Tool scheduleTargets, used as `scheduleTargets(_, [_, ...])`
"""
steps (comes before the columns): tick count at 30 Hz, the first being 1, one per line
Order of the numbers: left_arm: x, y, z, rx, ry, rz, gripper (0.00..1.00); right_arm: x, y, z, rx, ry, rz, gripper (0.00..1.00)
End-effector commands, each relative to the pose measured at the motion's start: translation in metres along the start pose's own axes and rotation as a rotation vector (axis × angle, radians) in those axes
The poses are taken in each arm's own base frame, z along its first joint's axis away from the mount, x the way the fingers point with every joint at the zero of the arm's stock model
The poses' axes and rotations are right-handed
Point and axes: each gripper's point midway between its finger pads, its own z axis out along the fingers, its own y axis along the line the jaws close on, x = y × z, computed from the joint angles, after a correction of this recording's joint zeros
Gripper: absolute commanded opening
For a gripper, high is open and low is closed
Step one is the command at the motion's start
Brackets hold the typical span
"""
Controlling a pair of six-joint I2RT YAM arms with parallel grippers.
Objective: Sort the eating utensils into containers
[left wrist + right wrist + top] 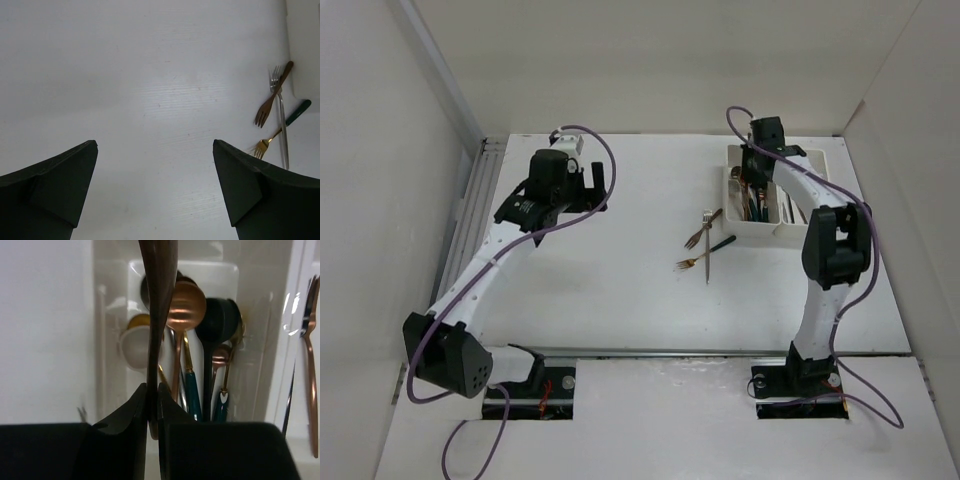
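The right gripper pinches a brown utensil tight over the spoon bin. Next it should let go. The left gripper is wide open and empty. Three forks lie at 8 o'clock from the bin

Desk: Anything on the left arm?
Field: Stretched from the near-left corner, bent at the elbow, reaching toward the far side. At the left gripper, spread wide and empty (fingers well apart in the wrist view).
Desk: And the right arm?
Field: Standing tall from its base, folded at the elbow, wrist tipped down at the far right. At the right gripper, pinched tight on a dark handle.
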Motion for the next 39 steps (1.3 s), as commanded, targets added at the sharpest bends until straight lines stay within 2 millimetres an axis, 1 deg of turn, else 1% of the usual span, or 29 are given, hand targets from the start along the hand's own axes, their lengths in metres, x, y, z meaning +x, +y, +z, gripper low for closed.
scheduleTargets(1, [-0.018,0.011,-0.024,-0.037,-0.095,0.009,1.00,-0.001,-0.016,-0.004,0.068,0.036,-0.009,0.11])
scheduleTargets(2, [-0.014,0.016,-0.024,-0.047,-0.090,0.005,1.00,-0.001,-0.016,-0.003,0.052,0.040,0.009,0.14])
scheduleTargets(3, [-0.017,0.018,-0.029,-0.057,-0.106,0.003,1.00,0.004,-0.021,-0.002,0.049,0.053,0.017,0.30])
scheduleTargets(6, [-0.014,0.026,-0.032,-0.074,-0.108,-0.007,1.00,0.007,-0.022,-0.004,0.033,0.061,0.035,0.60])
scheduleTargets(9, [-0.023,0.024,-0.038,-0.065,-0.148,-0.009,1.00,0.001,-0.018,-0.021,-0.005,0.038,0.001,0.68])
scheduleTargets(10, [-0.019,0.025,-0.036,-0.067,-0.138,-0.008,1.00,-0.010,-0.015,-0.036,-0.027,-0.002,-0.019,0.70])
scheduleTargets(11, [-0.017,0.025,-0.038,-0.067,-0.140,-0.008,1.00,-0.005,-0.005,-0.041,-0.061,-0.005,-0.088,0.70])
scheduleTargets(12, [-0.022,0.026,-0.041,-0.071,-0.161,-0.010,1.00,-0.016,-0.003,-0.052,-0.083,-0.046,-0.124,0.70])
scheduleTargets(13, [-0.016,0.027,-0.039,-0.074,-0.148,-0.009,1.00,-0.005,0.009,-0.057,-0.120,-0.039,-0.187,0.71])
scheduleTargets(14, [-0.012,0.028,-0.037,-0.076,-0.139,-0.009,1.00,-0.014,0.018,-0.077,-0.155,-0.101,-0.307,0.72])
scheduleTargets(15, [-0.017,0.029,-0.040,-0.082,-0.162,-0.001,1.00,-0.008,0.024,-0.083,-0.168,-0.106,-0.382,0.75])
scheduleTargets(16, [-0.009,0.031,-0.036,-0.086,-0.147,0.000,1.00,0.015,0.043,-0.085,-0.207,-0.078,-0.498,0.78])
scheduleTargets(17, [-0.009,0.031,-0.036,-0.086,-0.147,0.000,1.00,0.025,0.053,-0.089,-0.231,-0.078,-0.599,0.80])
scheduleTargets(19, [-0.002,0.033,-0.031,-0.089,-0.135,0.000,1.00,0.049,0.069,-0.098,-0.289,-0.066,-0.864,0.80])
scheduleTargets(20, [-0.005,0.032,-0.031,-0.086,-0.147,0.000,1.00,0.075,0.090,-0.101,-0.351,-0.045,-0.965,0.78])
scheduleTargets(21, [-0.005,0.031,-0.031,-0.077,-0.145,0.000,1.00,0.087,0.098,-0.101,-0.391,-0.034,-1.060,0.78])
scheduleTargets(23, [-0.004,0.029,-0.031,-0.068,-0.143,0.001,1.00,0.108,0.121,-0.110,-0.468,-0.021,-1.141,0.75])
scheduleTargets(24, [-0.008,0.028,-0.033,-0.066,-0.151,0.000,1.00,0.120,0.126,-0.104,-0.494,0.022,-1.154,0.73])
scheduleTargets(25, [-0.010,0.028,-0.033,-0.064,-0.160,0.000,1.00,0.126,0.130,-0.101,-0.501,0.048,-1.138,0.68])
scheduleTargets(26, [-0.010,0.028,-0.033,-0.064,-0.160,0.000,1.00,0.123,0.123,-0.095,-0.440,0.077,-1.107,0.66])
scheduleTargets(27, [-0.011,0.029,-0.033,-0.073,-0.163,-0.001,1.00,0.108,0.125,-0.094,-0.387,0.073,-1.048,0.58])
scheduleTargets(28, [-0.011,0.029,-0.033,-0.073,-0.163,-0.001,1.00,0.114,0.125,-0.082,-0.339,0.133,-0.915,0.50])
scheduleTargets(30, [-0.011,0.029,-0.033,-0.073,-0.163,-0.001,1.00,0.099,0.128,-0.081,-0.267,0.136,-0.771,0.43])
scheduleTargets(32, [-0.006,0.030,-0.031,-0.075,-0.152,0.000,1.00,0.094,0.125,-0.083,-0.166,0.121,-0.504,0.43])
scheduleTargets(33, [-0.006,0.030,-0.031,-0.075,-0.152,0.000,1.00,0.093,0.123,-0.085,-0.137,0.106,-0.429,0.43])
scheduleTargets(34, [-0.002,0.031,-0.029,-0.077,-0.143,0.000,1.00,0.097,0.125,-0.088,-0.138,0.087,-0.295,0.43])
scheduleTargets(37, [-0.003,0.033,-0.029,-0.086,-0.145,0.000,1.00,0.115,0.122,-0.080,-0.123,0.090,-0.186,0.44])
scheduleTargets(38, [-0.003,0.033,-0.029,-0.086,-0.145,0.000,1.00,0.114,0.124,-0.080,-0.125,0.083,-0.160,0.44])
scheduleTargets(39, [-0.003,0.033,-0.029,-0.086,-0.145,0.000,1.00,0.119,0.121,-0.072,-0.110,0.105,-0.151,0.44])
